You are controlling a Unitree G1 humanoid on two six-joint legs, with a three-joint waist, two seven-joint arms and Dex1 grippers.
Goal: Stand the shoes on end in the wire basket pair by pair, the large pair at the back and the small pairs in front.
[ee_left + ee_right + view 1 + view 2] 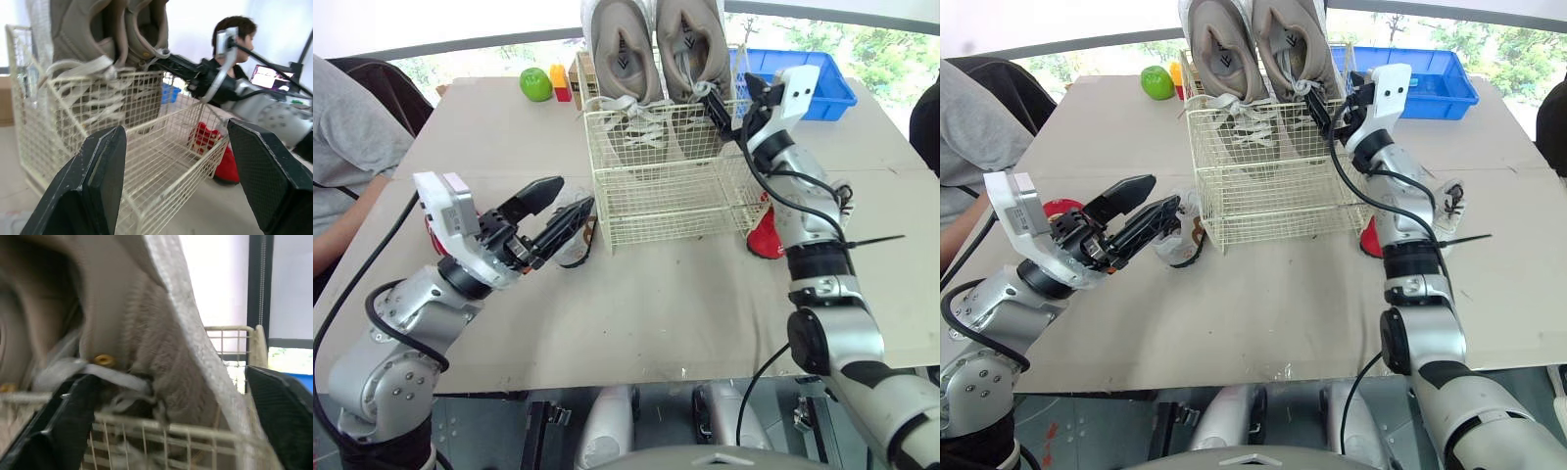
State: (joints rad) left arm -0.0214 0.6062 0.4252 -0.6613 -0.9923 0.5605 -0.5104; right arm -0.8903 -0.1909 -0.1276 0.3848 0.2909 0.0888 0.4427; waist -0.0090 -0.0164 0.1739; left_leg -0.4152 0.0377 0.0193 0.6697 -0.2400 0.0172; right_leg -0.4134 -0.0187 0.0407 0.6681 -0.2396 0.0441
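Observation:
The wire basket [666,196] stands mid-table. Two large beige shoes [651,49] stand on end, side by side, against its back wall. My right gripper [734,98] is open at the basket's back right corner, its fingers on either side of the right shoe's edge [161,333]. My left gripper [576,193] is open and hovers just left of the basket's front left corner, over a small whitish shoe [570,240] on the table. A small red shoe [764,233] lies against the basket's right side. Another small pale shoe [1449,201] lies further right.
A green apple [535,84], a red and yellow block [560,83] and a cardboard box [579,70] sit at the back left. A blue bin [818,88] stands back right. A red object [1062,208] lies behind my left wrist. A person's grey sleeve [352,137] is at the left.

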